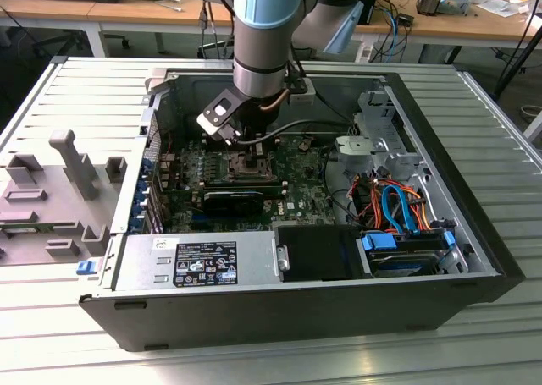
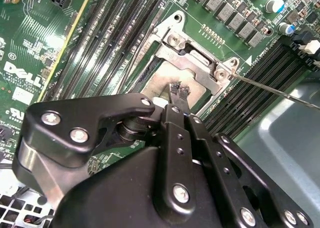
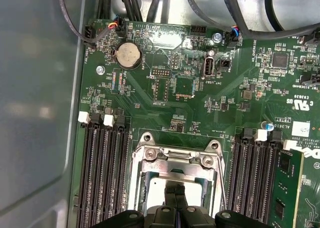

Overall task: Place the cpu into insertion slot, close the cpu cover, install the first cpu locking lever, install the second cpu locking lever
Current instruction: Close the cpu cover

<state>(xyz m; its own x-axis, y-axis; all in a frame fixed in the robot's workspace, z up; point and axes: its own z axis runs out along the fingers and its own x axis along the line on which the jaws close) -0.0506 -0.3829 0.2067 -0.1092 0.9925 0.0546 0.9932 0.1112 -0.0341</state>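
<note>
Ribbed grey bench (image 1: 500, 123) carries an open computer case (image 1: 254, 313), and the arm reaches down into it over the green motherboard (image 3: 175, 87). In both wrist views the pincer (image 2: 179, 92) (image 3: 175, 194) is narrow, its tips nearly together and holding nothing, right at the cpu (image 2: 159, 81) (image 3: 154, 187). The cpu lies inside the insertion slot (image 3: 136, 170). One thin metal lever (image 2: 275, 91) juts away from the socket.
</note>
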